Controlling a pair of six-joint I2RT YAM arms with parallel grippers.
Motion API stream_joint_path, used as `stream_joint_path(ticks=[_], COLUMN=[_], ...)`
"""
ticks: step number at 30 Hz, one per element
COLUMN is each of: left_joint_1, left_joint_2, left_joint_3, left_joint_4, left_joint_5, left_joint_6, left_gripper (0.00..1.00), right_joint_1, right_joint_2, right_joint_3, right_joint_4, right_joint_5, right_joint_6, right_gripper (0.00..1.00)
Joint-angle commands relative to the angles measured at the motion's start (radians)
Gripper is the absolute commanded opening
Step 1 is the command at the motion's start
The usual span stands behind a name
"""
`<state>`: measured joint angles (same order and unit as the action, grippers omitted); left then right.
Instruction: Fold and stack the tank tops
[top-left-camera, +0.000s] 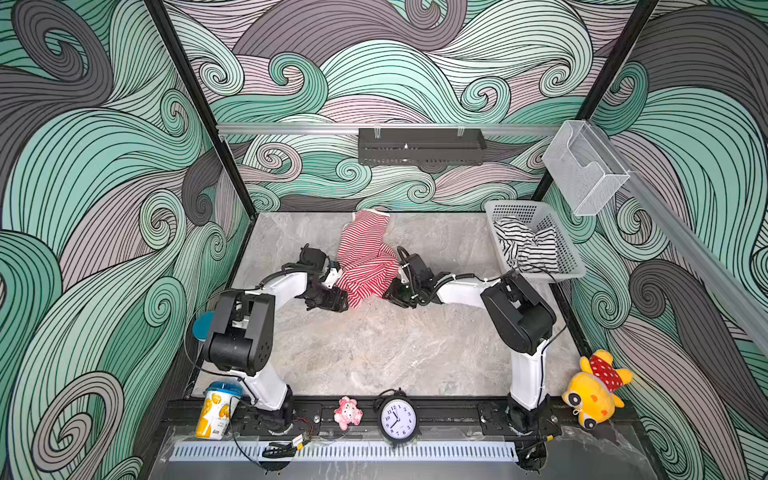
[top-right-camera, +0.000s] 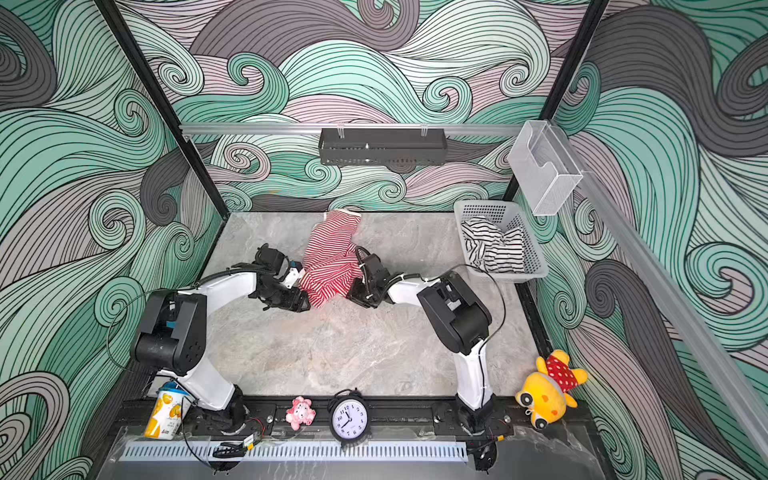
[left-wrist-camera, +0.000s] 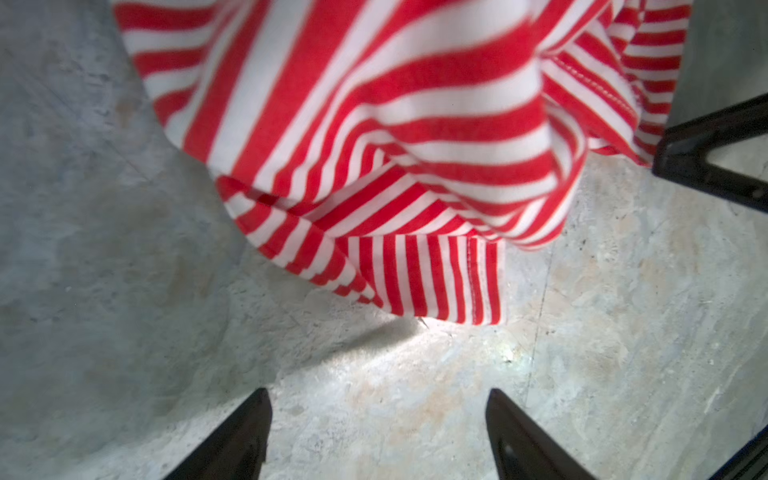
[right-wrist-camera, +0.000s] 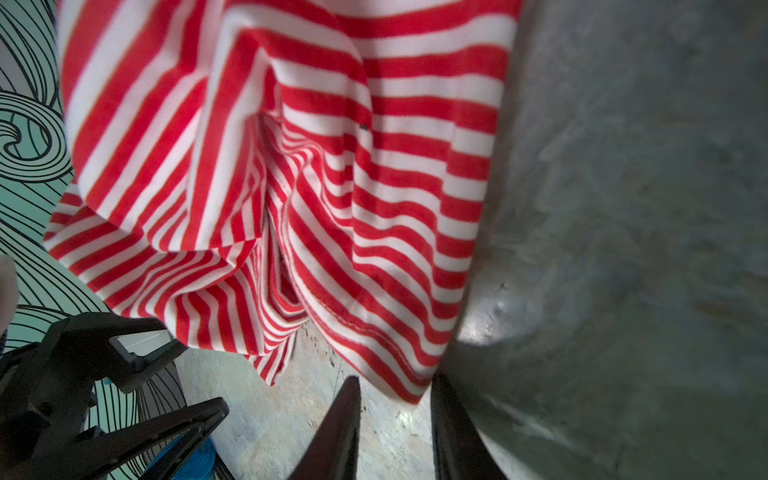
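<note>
The red-and-white striped tank top (top-left-camera: 363, 262) (top-right-camera: 330, 262) lies crumpled from the table's back edge to its middle. My left gripper (top-left-camera: 334, 300) (left-wrist-camera: 378, 397) sits at the near left edge of the top. It stands wide open over bare table, with the hem (left-wrist-camera: 436, 278) just ahead of it. My right gripper (top-left-camera: 395, 293) (right-wrist-camera: 395, 380) is at the near right edge. Its jaws stand narrowly apart with table showing between them, and a corner of the red top (right-wrist-camera: 411, 390) reaches in at the tips. The black-and-white striped tank top (top-left-camera: 525, 245) (top-right-camera: 494, 249) lies bunched in the white basket (top-left-camera: 575, 266).
Along the front rail stand a printed cup (top-left-camera: 216, 411), a pink toy (top-left-camera: 348, 412), a black alarm clock (top-left-camera: 398, 419) and a yellow plush (top-left-camera: 594, 390). A black shelf (top-left-camera: 419, 145) hangs on the back wall. A clear bin (top-left-camera: 586, 166) hangs at the right.
</note>
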<state>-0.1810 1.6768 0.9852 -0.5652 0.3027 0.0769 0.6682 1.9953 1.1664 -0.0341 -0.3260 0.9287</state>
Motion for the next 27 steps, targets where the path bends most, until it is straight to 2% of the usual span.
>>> stream_joint_path(ticks=[1,12,27], left_joint_1=[-0.006,-0.006,-0.006], left_joint_2=[-0.033,-0.039,-0.052], left_joint_3=[0.006,0.003,-0.01], left_joint_4=[-0.025,-0.022,-0.005], left_joint_5=[-0.016,-0.023,-0.043], left_joint_6=[-0.009,-0.012,-0.009], left_gripper=[0.84,0.84,0.85], right_joint_1=[0.013,0.011,0.066], right_joint_2=[-0.024,0.042,0.11], right_joint_3=[0.004,0.056,0.237], right_joint_4=[-0.11,-0.166,-0.464], right_joint_5=[0.067,0.143,0.263], right_joint_6=[0.018,0.027,-0.115], right_gripper=[0.31,0.29,0.25])
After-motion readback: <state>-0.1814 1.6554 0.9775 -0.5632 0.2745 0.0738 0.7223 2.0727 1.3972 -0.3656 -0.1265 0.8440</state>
